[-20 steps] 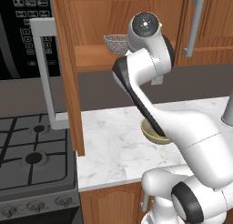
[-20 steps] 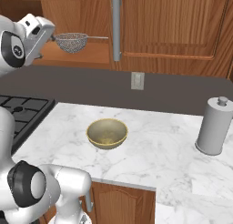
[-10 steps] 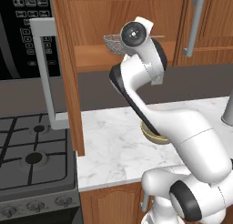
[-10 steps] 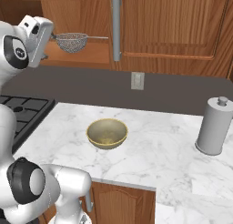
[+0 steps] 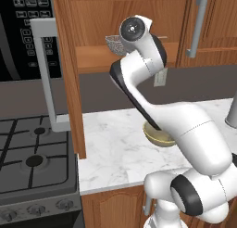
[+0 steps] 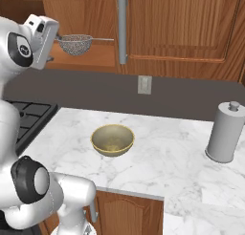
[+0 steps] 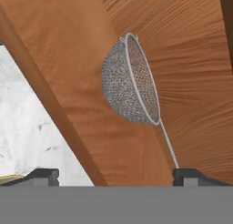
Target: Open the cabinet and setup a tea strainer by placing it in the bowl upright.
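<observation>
Now the cabinet point(image 5: 69, 74) door is open. The strainer point(image 7: 129, 79) sits on its shelf, mid-frame in the hand view. The end effector point(image 7: 116, 173) is wide and empty. Next, I think, it should close on the strainer's handle, then carry it to the bowl point(image 6: 112, 139) on the table point(image 6: 162, 157).

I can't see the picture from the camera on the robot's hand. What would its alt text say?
A silver mesh tea strainer with a thin wire handle sits on the wooden shelf of the cabinet, straight ahead of the open end effector, whose two dark fingertips frame the bottom edge. White marble counter shows beyond the shelf edge.
</observation>
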Tool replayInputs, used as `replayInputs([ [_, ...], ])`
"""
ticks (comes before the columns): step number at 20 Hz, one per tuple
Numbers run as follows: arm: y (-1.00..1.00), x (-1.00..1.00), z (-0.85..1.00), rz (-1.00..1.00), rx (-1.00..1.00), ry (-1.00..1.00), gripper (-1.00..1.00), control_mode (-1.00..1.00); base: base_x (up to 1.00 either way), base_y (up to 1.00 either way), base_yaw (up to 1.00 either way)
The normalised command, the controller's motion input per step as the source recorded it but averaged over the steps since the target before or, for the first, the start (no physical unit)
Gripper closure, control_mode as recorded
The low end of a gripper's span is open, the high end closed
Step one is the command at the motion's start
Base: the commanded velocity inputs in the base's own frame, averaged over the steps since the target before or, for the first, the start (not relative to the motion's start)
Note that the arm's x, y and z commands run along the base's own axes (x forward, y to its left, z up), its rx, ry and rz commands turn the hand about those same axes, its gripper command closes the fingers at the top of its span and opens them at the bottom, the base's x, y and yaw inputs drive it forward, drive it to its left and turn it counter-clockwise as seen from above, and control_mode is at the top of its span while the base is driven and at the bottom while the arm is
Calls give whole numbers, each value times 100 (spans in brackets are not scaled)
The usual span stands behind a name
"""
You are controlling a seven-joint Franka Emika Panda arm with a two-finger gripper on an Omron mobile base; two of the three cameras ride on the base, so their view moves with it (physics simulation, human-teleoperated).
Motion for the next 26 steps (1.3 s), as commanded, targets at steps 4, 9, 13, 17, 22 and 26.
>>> replayInputs([
  [4,0,23,0,0,0,0,-100,-100,0,0,0],
  [9,0,37,0,0,0,1,-100,-100,0,0,0],
  [13,0,40,-1,0,0,4,-100,-100,0,0,0],
  [17,2,39,-7,0,0,6,-100,-100,0,0,0],
  [22,8,40,-7,1,-1,5,-100,-100,0,0,0],
  [26,13,36,-3,2,-1,4,-100,-100,0,0,0],
])
